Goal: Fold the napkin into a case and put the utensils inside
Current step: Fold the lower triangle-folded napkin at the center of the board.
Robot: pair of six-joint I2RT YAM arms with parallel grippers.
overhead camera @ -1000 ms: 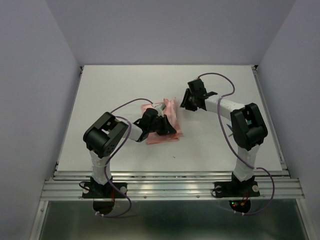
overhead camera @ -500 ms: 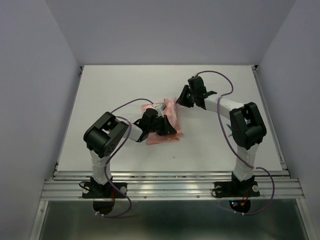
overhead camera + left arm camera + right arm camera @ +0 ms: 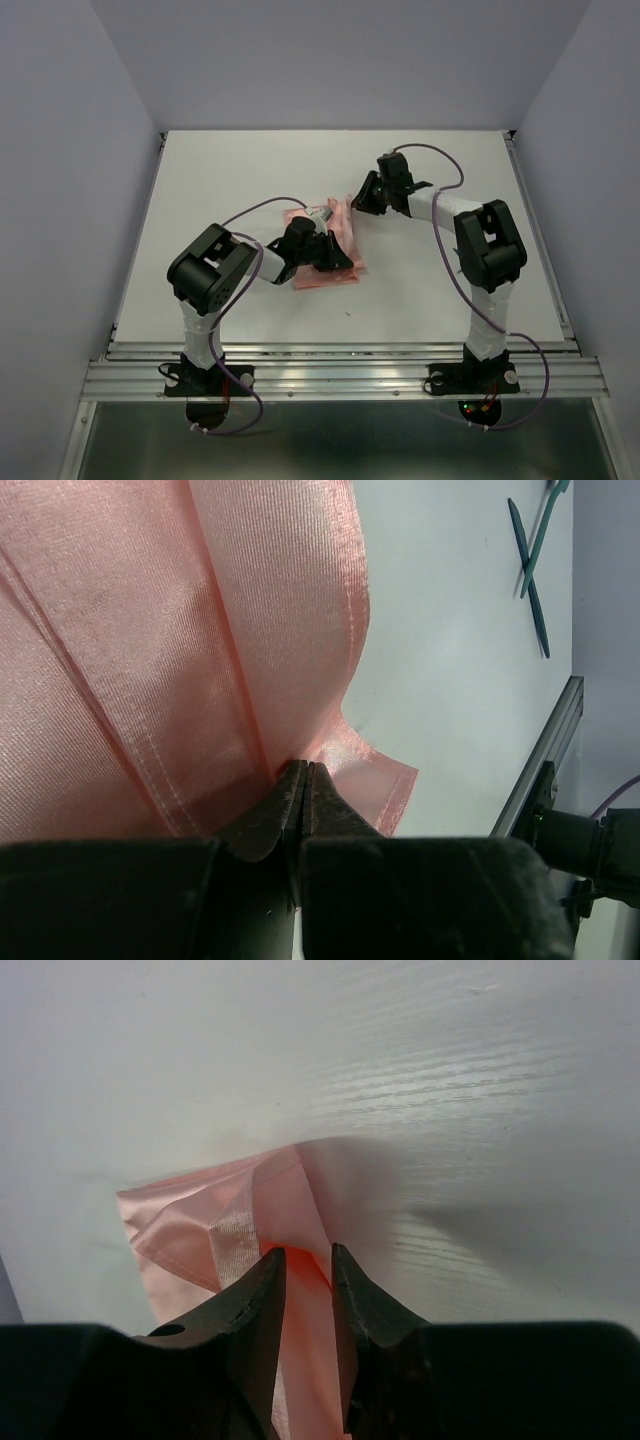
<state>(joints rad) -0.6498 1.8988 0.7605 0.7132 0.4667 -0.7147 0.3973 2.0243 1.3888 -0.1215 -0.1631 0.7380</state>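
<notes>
The left gripper (image 3: 303,772) presses its fingers together on a fold of the napkin (image 3: 150,640), which spreads ahead of them, the utensils (image 3: 530,572) lying well off to their right, while the right gripper (image 3: 305,1260) holds its fingers narrowly apart astride a raised napkin corner, grip unclear.

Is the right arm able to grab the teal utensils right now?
Probably not right away. The right gripper is busy, its jaws astride a napkin fold. The utensils lie uncovered on bare table, so once it lets go, likely yes.
</notes>
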